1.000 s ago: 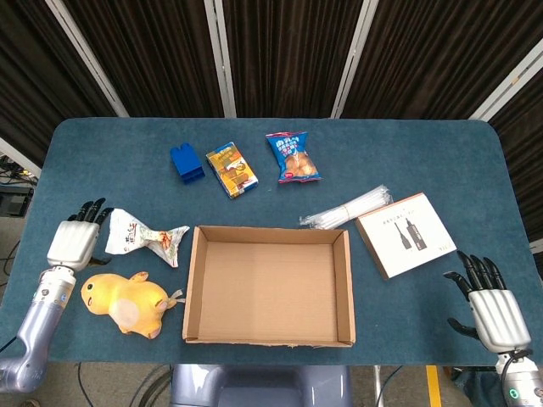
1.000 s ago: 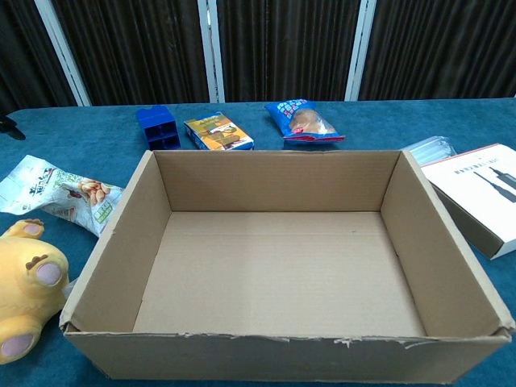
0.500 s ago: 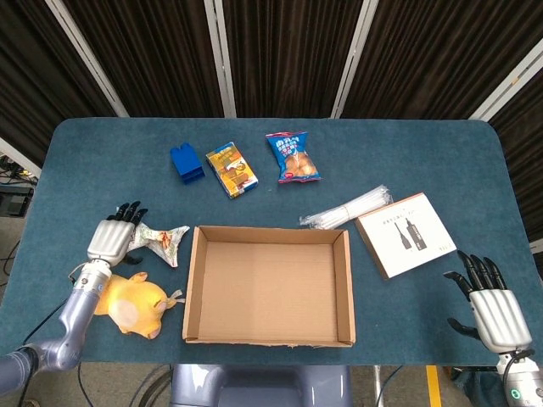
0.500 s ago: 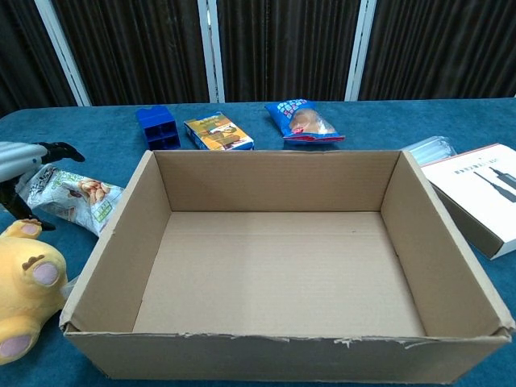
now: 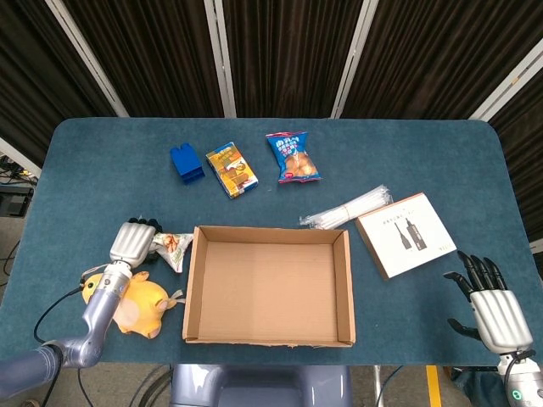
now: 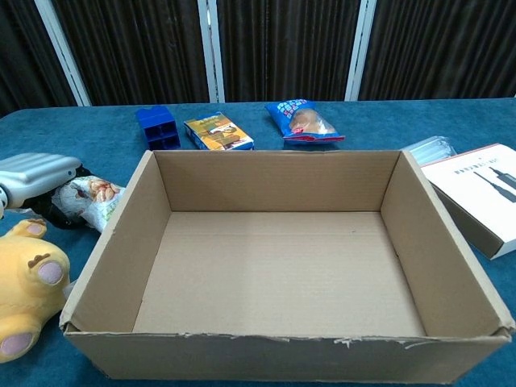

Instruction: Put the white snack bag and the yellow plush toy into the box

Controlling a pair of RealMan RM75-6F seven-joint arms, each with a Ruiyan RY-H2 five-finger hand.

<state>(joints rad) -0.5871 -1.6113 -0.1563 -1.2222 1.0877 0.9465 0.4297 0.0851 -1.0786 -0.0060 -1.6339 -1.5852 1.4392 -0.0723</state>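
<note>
My left hand [image 5: 131, 242] lay over the white snack bag [image 5: 172, 248], its fingers curled down onto the bag's left end just beside the left wall of the box [image 5: 268, 286]. In the chest view the back of that hand covered the left part of the bag, with the printed end sticking out toward the cardboard; I could not tell whether the fingers had actually closed around the bag or merely pressed on it. The yellow plush toy [image 5: 136, 304] lay on the table [image 5: 93, 170] right below my left wrist, close to the box's near left corner and apart from the bag. The box stood open, nothing inside it. My right hand [image 5: 492, 309] sat at the table's near right edge, fingers spread and holding nothing. Farther back I had a blue block [image 5: 187, 163], a yellow-and-blue snack pack [image 5: 232, 169] and a blue snack bag [image 5: 292, 157] in a row, and to the right of the box a bundle of clear straws [image 5: 346, 209] touching a white flat carton [image 5: 405, 234].
</note>
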